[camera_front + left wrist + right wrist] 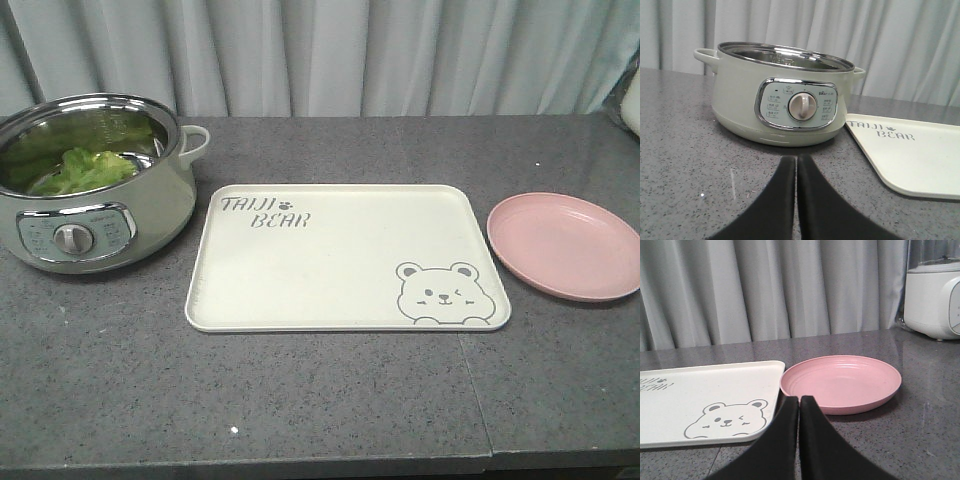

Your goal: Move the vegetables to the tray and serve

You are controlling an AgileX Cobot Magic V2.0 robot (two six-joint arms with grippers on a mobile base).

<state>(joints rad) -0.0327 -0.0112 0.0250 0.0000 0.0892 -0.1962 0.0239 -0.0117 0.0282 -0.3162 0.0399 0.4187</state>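
Green lettuce, the vegetables (85, 168), lies inside the pale green electric pot (95, 180) at the far left of the counter. The cream tray (340, 255) with TAIJI BEAR lettering and a winking bear lies bare in the middle. From the left wrist view the pot (785, 97) stands just ahead and a corner of the tray (910, 150) shows at right. My left gripper (796, 159) is shut with nothing in it, low over the counter in front of the pot. My right gripper (799, 399) is shut and holds nothing, near the gap between the tray (705, 400) and the pink plate.
A round pink plate (565, 245) sits right of the tray, bare, and shows in the right wrist view as the plate (842, 382). A white appliance (935, 295) stands at the far right by the curtain. Grey curtains hang behind the counter.
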